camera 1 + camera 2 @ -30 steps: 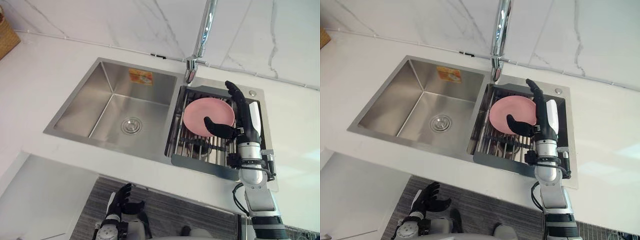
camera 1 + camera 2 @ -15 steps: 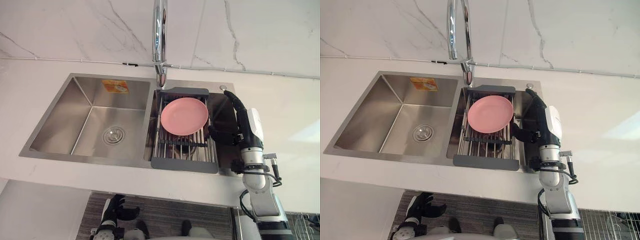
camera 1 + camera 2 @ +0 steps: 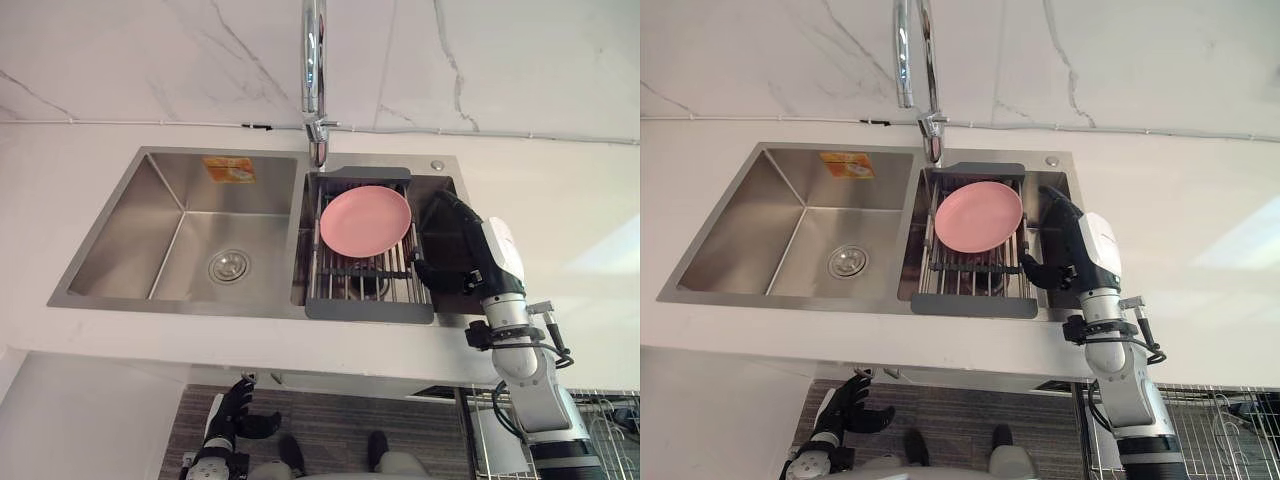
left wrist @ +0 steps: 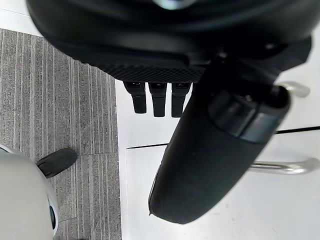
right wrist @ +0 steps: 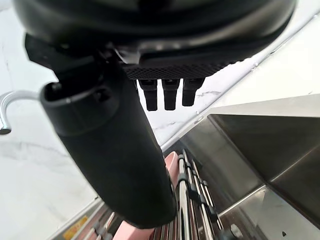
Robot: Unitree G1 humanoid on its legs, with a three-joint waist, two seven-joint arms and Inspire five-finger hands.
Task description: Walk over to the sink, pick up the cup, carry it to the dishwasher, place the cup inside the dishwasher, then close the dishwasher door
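My right hand (image 3: pixel 452 243) is open and empty beside the rack (image 3: pixel 370 310) with its pink plate (image 3: pixel 365 220); my left hand (image 3: pixel 232 408) hangs low, open. I'd best lower slowly, clear of the plate, thumb wide.

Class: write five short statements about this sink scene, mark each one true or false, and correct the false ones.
1. The pink plate lies on the rack in the right basin. True.
2. The right hand grips the plate. False: it is open beside the plate, with nothing in it.
3. The left basin holds stacked dishes. False: its bare steel bottom shows the drain.
4. The faucet stands at the back, between the two basins. True.
5. The left hand rests on the counter. False: it hangs open below the counter's edge, above the floor.
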